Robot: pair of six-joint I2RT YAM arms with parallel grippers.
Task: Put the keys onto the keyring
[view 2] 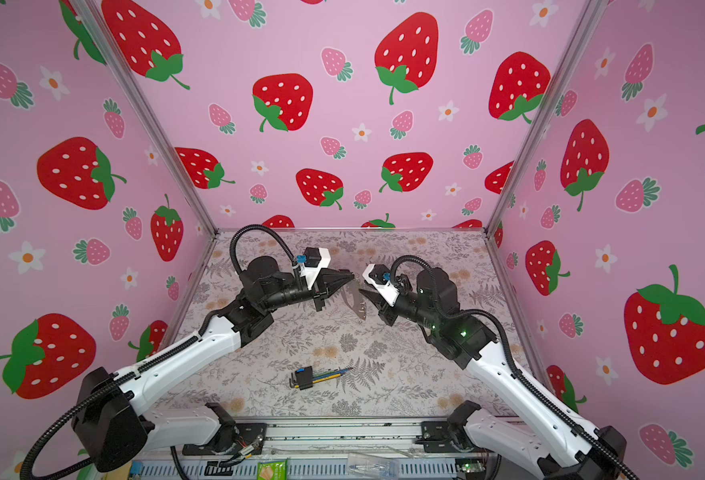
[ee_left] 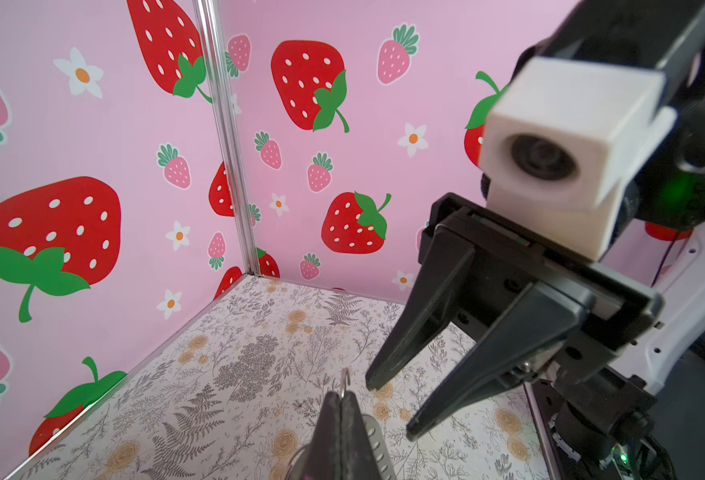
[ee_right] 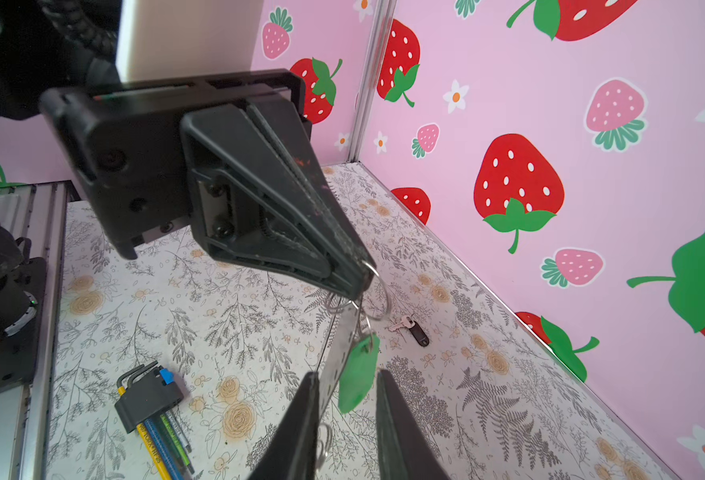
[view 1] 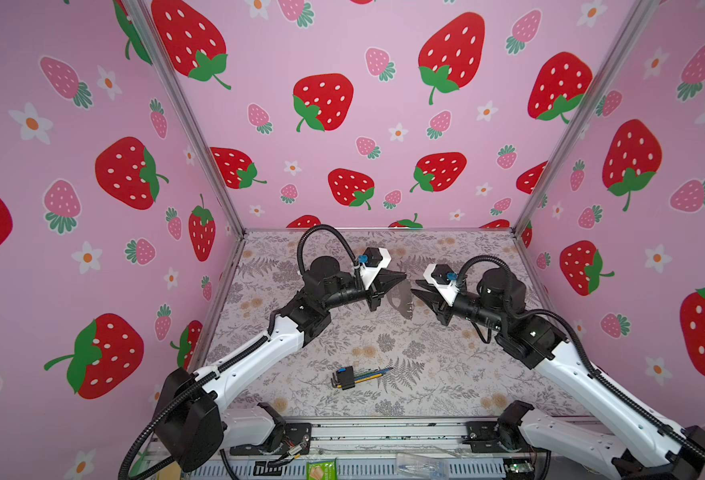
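The keyring (ee_right: 336,349) is held in the air over the middle of the worktop (ee_right: 487,395). It is clamped at one of its rings by the closed left end effector (ee_right: 359,286), with the strap hanging straight down. The green key (ee_right: 359,374) is seen dangling from a ring beside the strap and appears to be threaded on already. The right end effector (ee_left: 394,407) is open, and strap and green tag hang between its tips. The black key (ee_right: 415,331) lies flat on the worktop near a wall, below and beyond the strap. Its blade is turned toward the strap and its tag toward the wall. It is hidden in both top views. The right arm is judged the free one for fetching it, by a reach forward and down.
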